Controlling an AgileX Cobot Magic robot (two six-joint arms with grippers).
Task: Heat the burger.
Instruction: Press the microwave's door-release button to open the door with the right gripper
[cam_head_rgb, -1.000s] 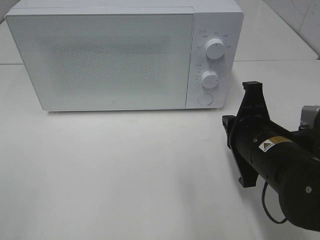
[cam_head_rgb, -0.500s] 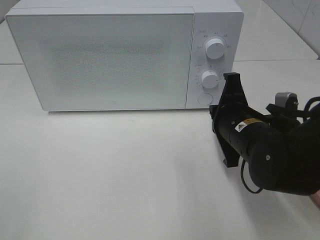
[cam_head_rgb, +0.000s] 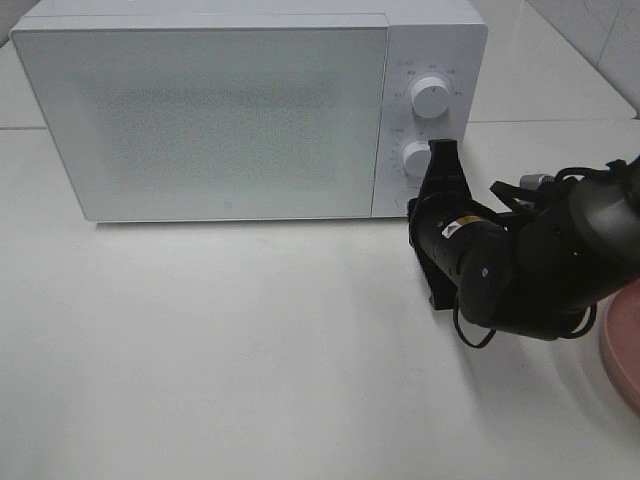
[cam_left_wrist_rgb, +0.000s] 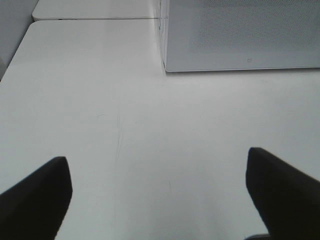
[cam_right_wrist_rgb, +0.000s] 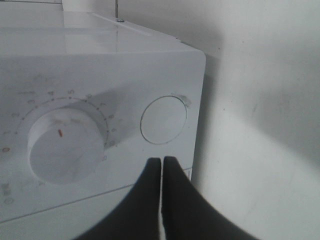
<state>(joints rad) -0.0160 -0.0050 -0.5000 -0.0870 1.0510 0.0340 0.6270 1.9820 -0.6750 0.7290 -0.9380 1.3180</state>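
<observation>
The burger is out of view in every frame. A white microwave (cam_head_rgb: 230, 115) stands at the back of the table with its door closed. My right gripper (cam_head_rgb: 441, 152) is shut and empty, its tip just in front of the control panel beside the lower knob (cam_head_rgb: 419, 158). In the right wrist view the shut fingertips (cam_right_wrist_rgb: 161, 161) sit just short of the round door button (cam_right_wrist_rgb: 164, 120), next to that knob (cam_right_wrist_rgb: 62, 147). My left gripper (cam_left_wrist_rgb: 155, 156) is open over bare table, with the microwave's front corner (cam_left_wrist_rgb: 167, 60) ahead of it.
The edge of a round pink plate (cam_head_rgb: 625, 350) shows at the right border of the exterior view, behind the right arm. An upper knob (cam_head_rgb: 430, 97) sits above the lower one. White table (cam_head_rgb: 220, 340) stretches in front of the microwave.
The right arm has swung left and forward toward the microwave's control panel, still shut. The pink plate's edge has come into sight behind it.
</observation>
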